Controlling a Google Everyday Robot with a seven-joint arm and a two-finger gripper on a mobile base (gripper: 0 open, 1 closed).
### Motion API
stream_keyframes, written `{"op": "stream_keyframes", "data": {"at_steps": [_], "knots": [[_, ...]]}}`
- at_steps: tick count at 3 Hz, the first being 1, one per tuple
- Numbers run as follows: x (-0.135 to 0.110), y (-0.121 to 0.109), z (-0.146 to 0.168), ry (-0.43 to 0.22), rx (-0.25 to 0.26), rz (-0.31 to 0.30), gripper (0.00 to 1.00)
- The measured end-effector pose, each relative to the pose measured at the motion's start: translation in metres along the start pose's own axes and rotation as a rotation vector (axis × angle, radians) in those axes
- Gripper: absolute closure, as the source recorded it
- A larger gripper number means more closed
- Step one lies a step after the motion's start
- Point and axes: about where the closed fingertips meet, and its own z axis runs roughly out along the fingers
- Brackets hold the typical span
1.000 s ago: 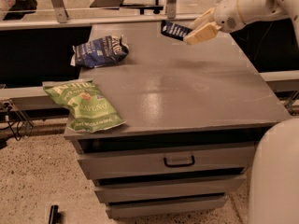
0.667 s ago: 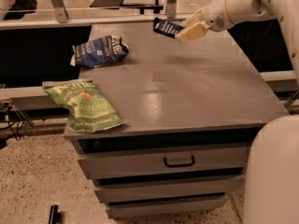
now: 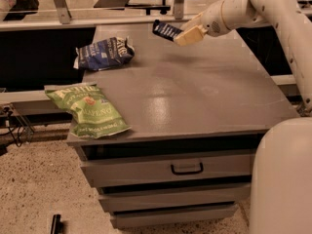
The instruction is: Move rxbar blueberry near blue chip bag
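One camera view, and the white arm (image 3: 253, 6) reaches in from the upper right over the far side of the grey tabletop (image 3: 195, 91). At its end the hand (image 3: 181, 35) is closed on the snack bar (image 3: 165, 29), pinching the bar's right end. The small navy wrapper sticks out to the left, tilted, held up in the air clear of the surface. Over on the far left lies the blue chip bag (image 3: 103, 54), crumpled and flat on the tabletop, well apart from the bar. Nearer the front left corner sits a green chip bag (image 3: 89, 109), its upper left corner hanging past the tabletop's rim. Below, drawers, the top drawer with a dark handle (image 3: 187, 168).
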Motion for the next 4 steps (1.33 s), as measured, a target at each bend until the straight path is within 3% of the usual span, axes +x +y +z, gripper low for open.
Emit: {"op": "stream_keyframes", "data": {"at_steps": [2,4], "knots": [[0.016,0.015,0.028,0.036,-0.020,0.068,1.00],[0.030,0.033,0.050,0.105,-0.066,0.092,1.00]]}}
